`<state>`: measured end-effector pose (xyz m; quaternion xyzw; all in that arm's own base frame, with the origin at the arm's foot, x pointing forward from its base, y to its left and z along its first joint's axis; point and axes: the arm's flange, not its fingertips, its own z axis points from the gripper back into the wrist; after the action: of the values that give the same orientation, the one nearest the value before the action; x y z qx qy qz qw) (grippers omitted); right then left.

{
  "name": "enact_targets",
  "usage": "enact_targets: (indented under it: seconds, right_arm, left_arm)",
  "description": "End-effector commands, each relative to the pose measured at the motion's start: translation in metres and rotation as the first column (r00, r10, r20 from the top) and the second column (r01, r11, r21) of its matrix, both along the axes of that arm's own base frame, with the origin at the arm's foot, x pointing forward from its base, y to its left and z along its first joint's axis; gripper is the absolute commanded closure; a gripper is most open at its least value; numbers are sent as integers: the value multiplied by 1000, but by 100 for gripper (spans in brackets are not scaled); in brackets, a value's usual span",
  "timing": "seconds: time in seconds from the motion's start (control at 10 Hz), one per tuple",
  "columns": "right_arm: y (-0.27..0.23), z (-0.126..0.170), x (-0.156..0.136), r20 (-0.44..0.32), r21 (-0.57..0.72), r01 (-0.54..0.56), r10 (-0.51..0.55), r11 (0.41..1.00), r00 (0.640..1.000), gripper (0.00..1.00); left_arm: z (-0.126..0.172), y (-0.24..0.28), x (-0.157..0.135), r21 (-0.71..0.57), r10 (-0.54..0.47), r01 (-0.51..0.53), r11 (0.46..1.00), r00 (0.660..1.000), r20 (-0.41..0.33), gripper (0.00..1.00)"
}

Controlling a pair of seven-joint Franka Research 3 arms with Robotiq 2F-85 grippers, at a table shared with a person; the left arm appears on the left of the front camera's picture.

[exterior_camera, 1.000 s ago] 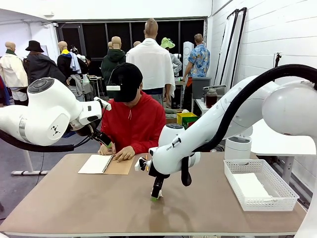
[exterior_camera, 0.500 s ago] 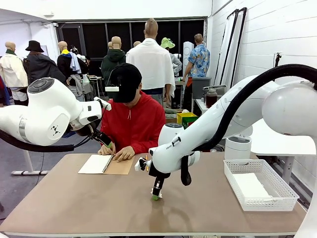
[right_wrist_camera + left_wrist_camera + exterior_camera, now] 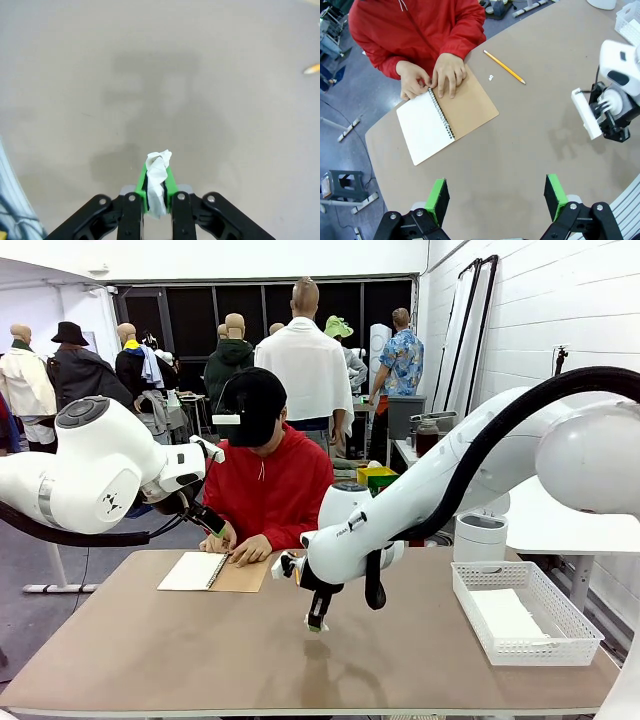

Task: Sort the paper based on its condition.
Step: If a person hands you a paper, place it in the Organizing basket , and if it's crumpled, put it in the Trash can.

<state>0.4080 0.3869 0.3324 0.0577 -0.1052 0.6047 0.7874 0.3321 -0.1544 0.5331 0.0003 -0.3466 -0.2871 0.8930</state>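
Front view: the right gripper (image 3: 314,625) hangs above the middle of the brown worktop (image 3: 200,650), clear of the surface, with its shadow beneath it. Its jaws stand pressed together; a small pale scrap shows at the tips, too small to identify here. A white mesh basket (image 3: 523,612) sits at the right edge of the worktop with flat white sheets (image 3: 505,617) lying inside. At the far edge, a person in a red top rests both hands at a spiral-bound notebook (image 3: 213,571), opened flat with a white page on one side and the brown cover on the other. The left arm is raised at the left side; its jaws cannot be judged here.

Left wrist view: the left gripper (image 3: 497,200) has its jaws spread wide with nothing between the green pads (image 3: 438,198). It looks down on the notebook, on the person's hands (image 3: 435,77) at the spiral binding, on a yellow pencil (image 3: 503,66) near the far edge, and on a small white scrap (image 3: 490,77) just beside the pencil.

Right wrist view: the jaws are closed on a crumpled piece of white paper (image 3: 157,177), which stands up between the green pads, held above bare worktop.
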Motion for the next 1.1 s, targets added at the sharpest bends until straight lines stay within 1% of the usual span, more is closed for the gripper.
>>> enact_targets:
  seconds: [0.0, 0.1, 0.3, 0.4, 0.6, 0.7, 0.8, 0.9, 1.0]
  right_arm:
    - [-37, 67, -17, 50, 66, 151, -154, 986, 987, 100]
    - [-64, 94, -11, 81, 95, 251, -258, 963, 963, 100]
    - [-119, 124, 10, 109, 110, 437, -447, 893, 888, 100]
    - [-143, 130, 23, 109, 105, 512, -522, 852, 846, 100]
    - [-189, 136, 48, 94, 116, 653, -663, 748, 743, 100]
    - [-211, 138, 57, 82, 129, 703, -714, 699, 695, 100]
    - [-225, 140, 65, 69, 139, 734, -746, 665, 662, 100]
    - [-235, 142, 67, 66, 150, 756, -769, 638, 636, 100]
    - [-236, 146, 61, 69, 178, 749, -767, 639, 638, 100]
  left_arm:
    - [0, 0, 0, 3, 1, -1, 1000, 1000, 0, 0]
    - [0, 0, 0, 3, 1, -1, 1000, 1000, 0, 0]
    - [0, 0, 0, 3, 1, -1, 1000, 1000, 0, 0]
    - [0, 0, 0, 3, 1, -1, 1000, 1000, 0, 0]
    - [0, 0, 0, 3, 1, -1, 1000, 1000, 0, 0]
    - [0, 0, 0, 3, 1, -1, 1000, 1000, 0, 0]
    - [0, 0, 0, 3, 1, -1, 1000, 1000, 0, 0]
    - [0, 0, 0, 3, 1, -1, 1000, 1000, 0, 0]
    - [0, 0, 0, 3, 1, -1, 1000, 1000, 0, 0]
